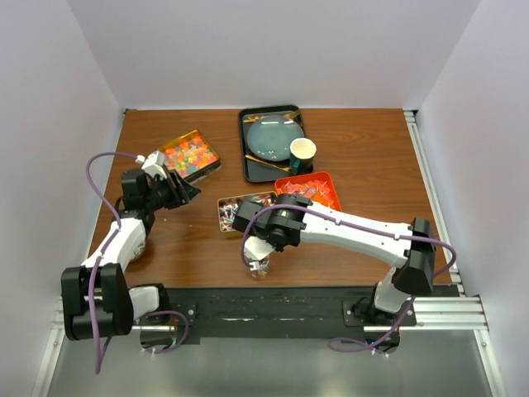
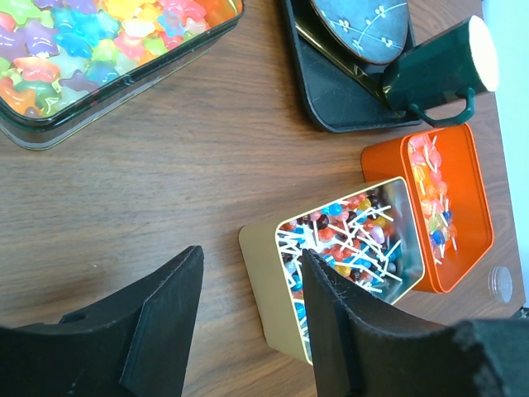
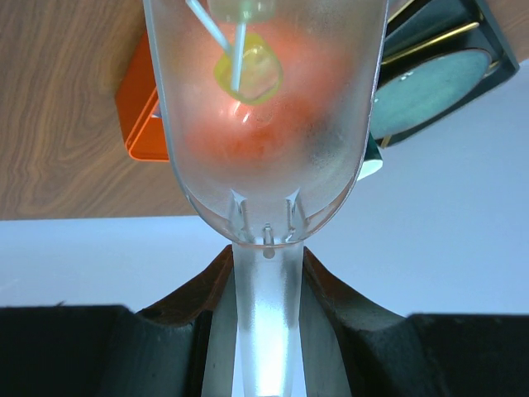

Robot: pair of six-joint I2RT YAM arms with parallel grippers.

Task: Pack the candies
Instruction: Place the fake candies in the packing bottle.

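Observation:
My right gripper [image 3: 264, 256] is shut on the handle of a clear plastic scoop [image 3: 264, 124]. The scoop holds a yellow candy on a white stick [image 3: 248, 70] and hangs over the table in front of the tins. In the top view this gripper [image 1: 291, 201] is at the orange tin of wrapped candies [image 1: 321, 187]. My left gripper [image 2: 252, 256] is open and empty, just left of the gold tin of lollipops [image 2: 347, 240], which also shows in the top view [image 1: 238, 211]. A dark tin of star-shaped candies [image 1: 188, 155] lies behind the left gripper [image 1: 188, 190].
A black tray [image 1: 248, 157] at the back holds a blue-grey plate [image 1: 273, 136] and a dark green cup [image 1: 302, 153]. A small clear container [image 1: 258, 265] stands just right of the orange tin under the right arm. White walls close in three sides.

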